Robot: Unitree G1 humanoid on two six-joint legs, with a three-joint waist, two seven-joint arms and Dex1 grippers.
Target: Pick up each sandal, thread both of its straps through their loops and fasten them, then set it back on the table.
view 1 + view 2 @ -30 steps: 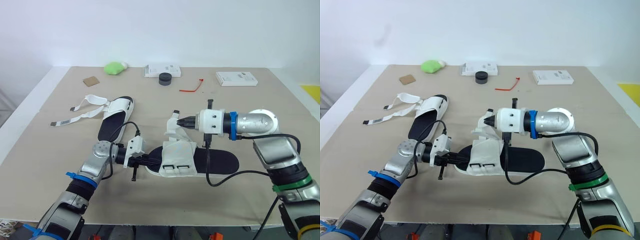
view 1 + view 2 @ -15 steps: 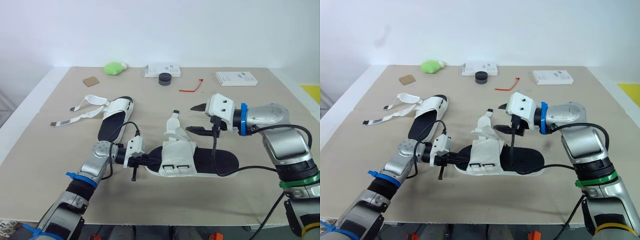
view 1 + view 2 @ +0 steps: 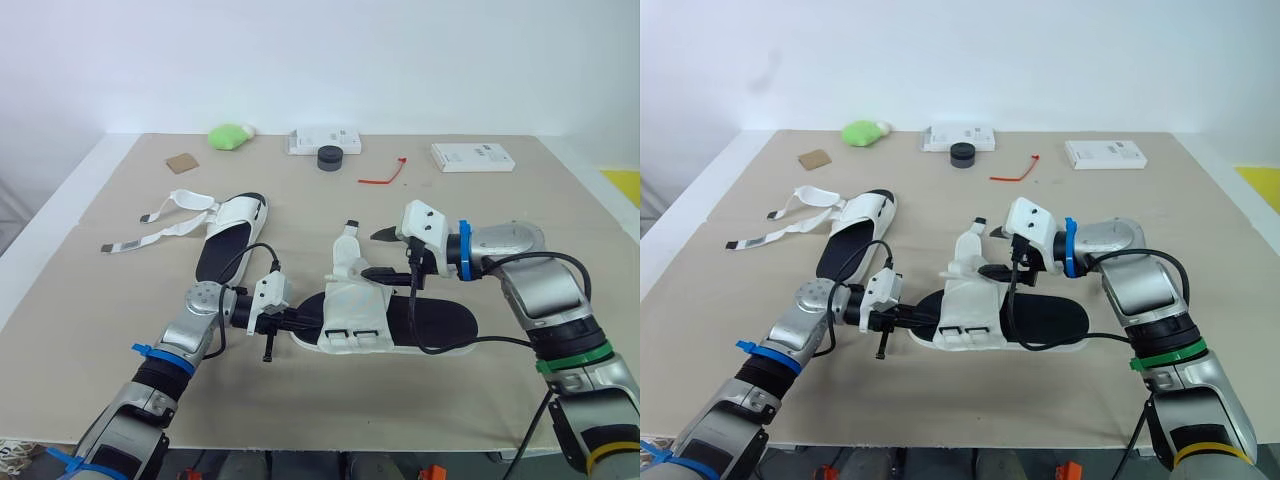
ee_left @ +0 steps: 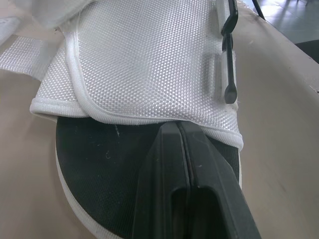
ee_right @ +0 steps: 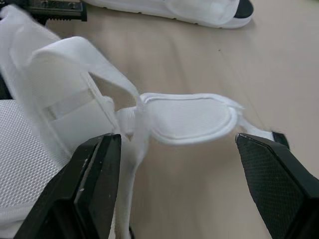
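**Loose strap could slip that open right claw**

Head view: your left claw (image 3: 288, 321) is clenched with nothing between its fingers. Its tips rest on the toe end of the near sandal (image 3: 440, 326), which lies flat on the table (image 3: 520, 200). Your right claw (image 3: 375, 253) is spread wide, and the free strap (image 3: 347, 243) stands up just ahead of its fingertips. The second sandal (image 3: 232, 222) lies beyond the left claw with its straps unfastened.

Left wrist view: the fingers (image 4: 167, 169) lie pressed together on the black footbed (image 4: 94, 149), tips right at the edge of the white upper (image 4: 149, 59). That's a pin, not a pinch, so I'd guess a tug on the strap could drag the whole sandal out from under it.

Right wrist view: the strap's tab hangs in the gap between the two fingers (image 5: 92, 174) and isn't pinched. It's floppy and bent. Close off-centre and you'll probably catch only its edge, or fold it so it won't feed through the loop.
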